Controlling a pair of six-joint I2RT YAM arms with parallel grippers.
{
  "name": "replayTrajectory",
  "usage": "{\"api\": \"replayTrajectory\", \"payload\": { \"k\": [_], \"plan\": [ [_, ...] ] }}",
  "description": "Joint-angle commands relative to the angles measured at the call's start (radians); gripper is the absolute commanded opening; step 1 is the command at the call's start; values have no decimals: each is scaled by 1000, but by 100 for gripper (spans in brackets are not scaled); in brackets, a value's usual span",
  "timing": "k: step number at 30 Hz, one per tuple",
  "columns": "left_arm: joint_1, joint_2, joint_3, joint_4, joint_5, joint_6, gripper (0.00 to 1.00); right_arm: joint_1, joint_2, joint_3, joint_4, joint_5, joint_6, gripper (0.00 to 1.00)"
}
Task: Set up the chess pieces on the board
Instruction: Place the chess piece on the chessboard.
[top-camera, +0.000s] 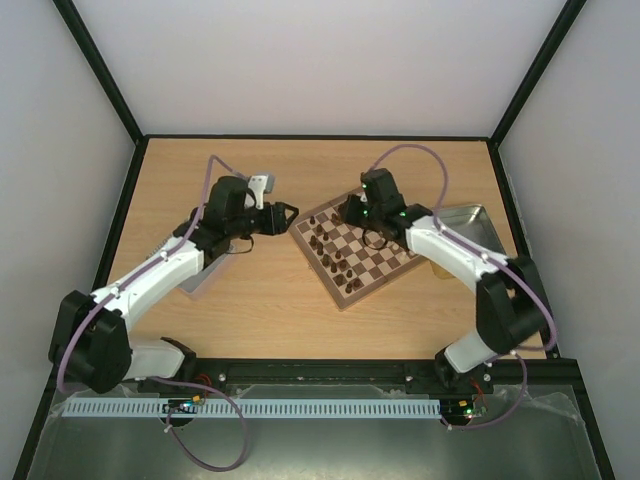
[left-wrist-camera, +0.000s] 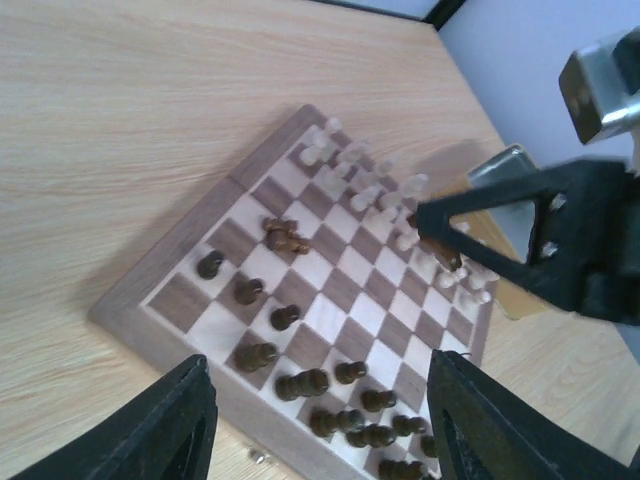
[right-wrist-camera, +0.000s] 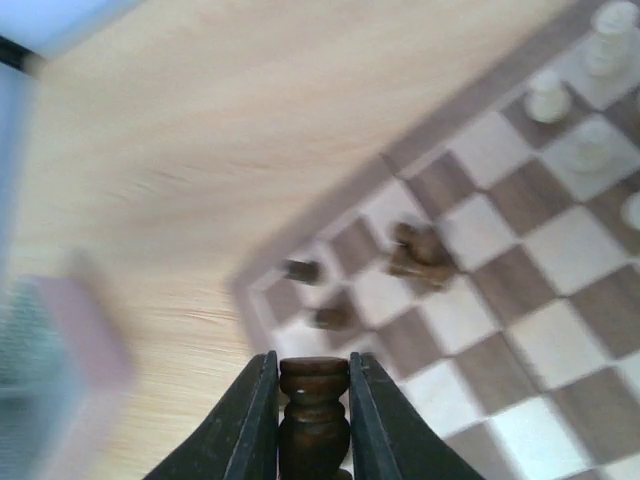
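Note:
The board (top-camera: 390, 262) lies right of centre, turned diagonally. Dark brown pieces (top-camera: 335, 262) stand along its near-left side; in the left wrist view they fill the near rows (left-wrist-camera: 300, 383) and cream-white pieces (left-wrist-camera: 360, 180) fill the far rows. A dark knight (left-wrist-camera: 285, 237) lies on its side on the board (left-wrist-camera: 205, 215). My right gripper (top-camera: 352, 210) hovers over the board's far corner, shut on a dark brown piece (right-wrist-camera: 313, 410) held upright between its fingers. My left gripper (top-camera: 283, 217) is open and empty, just left of the board and above the table.
A metal tin (top-camera: 470, 222) sits right of the board, partly under the right arm. A grey tin (top-camera: 205, 278) lies under the left arm. Bare wooden table surrounds the board, and black frame posts stand at the back corners.

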Motion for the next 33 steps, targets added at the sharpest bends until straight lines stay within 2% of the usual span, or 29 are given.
{"api": "replayTrajectory", "payload": {
  "k": [1, 5, 8, 11, 14, 20, 29, 33],
  "plan": [
    [-78, -52, -64, 224, -45, -41, 60, 4, -146, -122, 273, -108, 463, 19],
    [-167, -82, -141, 389, -99, -65, 64, 11, -260, -282, 543, -114, 819, 19],
    [-235, -86, -182, 496, -142, -49, 68, 26, -311, -346, 619, -101, 992, 19],
    [-273, -58, -183, 556, -146, -42, 67, 41, -329, -362, 608, -95, 1076, 18],
    [-303, -26, -166, 578, -161, -34, 65, 59, -335, -374, 624, -91, 1116, 15],
    [-322, 18, -131, 552, -212, -27, 53, 76, -344, -383, 650, -102, 1125, 15],
    [-323, 45, -113, 558, -207, 1, 50, 79, -348, -364, 619, -146, 1061, 15],
    [-323, 62, -96, 553, -198, 28, 44, 82, -344, -359, 624, -169, 1048, 15]
  ]
}}
